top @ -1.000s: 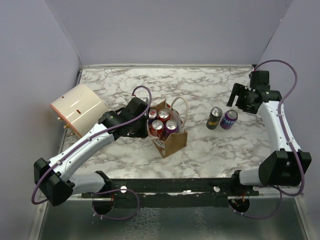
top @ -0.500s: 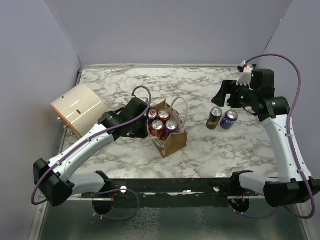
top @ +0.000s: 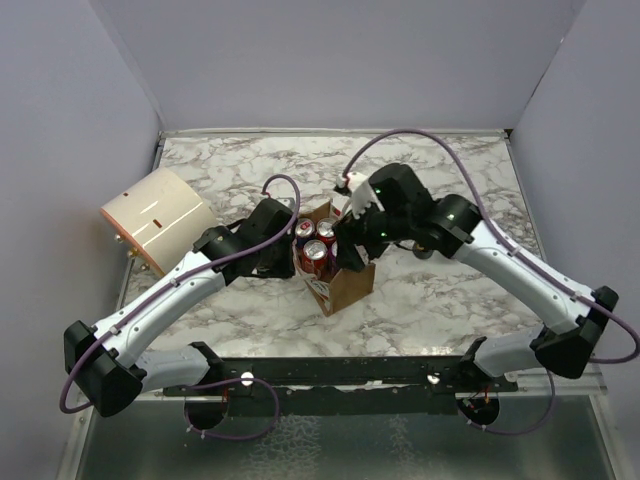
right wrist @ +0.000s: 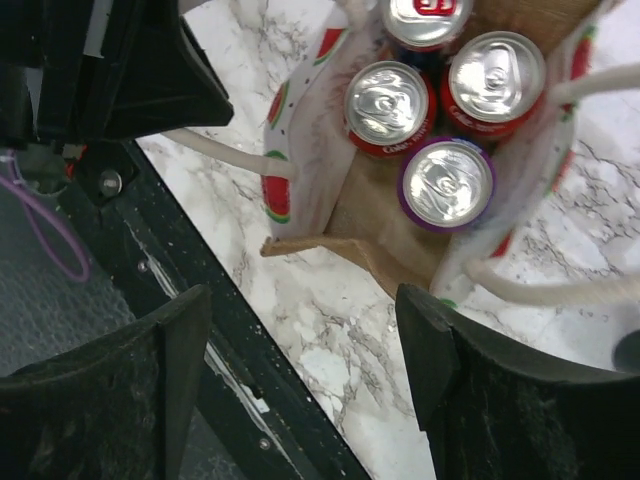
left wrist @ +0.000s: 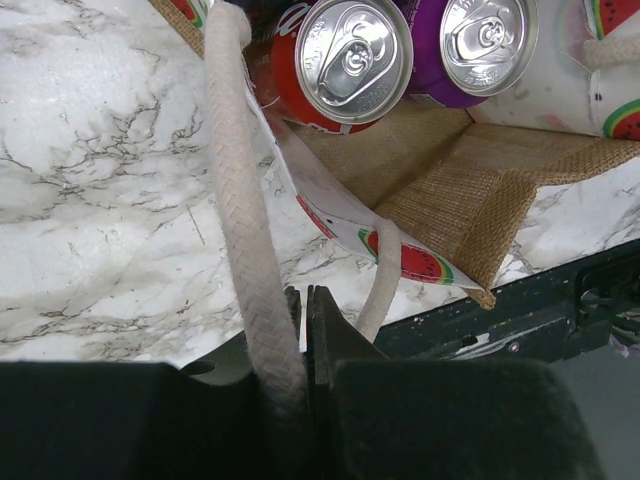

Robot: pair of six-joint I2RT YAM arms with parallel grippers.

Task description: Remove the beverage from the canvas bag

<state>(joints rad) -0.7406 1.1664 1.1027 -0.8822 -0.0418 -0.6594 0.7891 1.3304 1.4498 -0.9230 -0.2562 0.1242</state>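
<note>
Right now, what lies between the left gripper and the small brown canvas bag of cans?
A white braided rope handle runs from the shut left gripper up to the brown canvas bag, over bare marble table. The left wrist view shows it.

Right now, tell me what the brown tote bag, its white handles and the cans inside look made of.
Small brown tote bag: coarse woven cloth, jute or canvas by its visible weave, matte. Thick white rope handle: braided cotton-like cord, matte; the plaits show. Red drink can and purple drink can: metal, probably aluminium; shiny silver lids with pull tabs.
</note>
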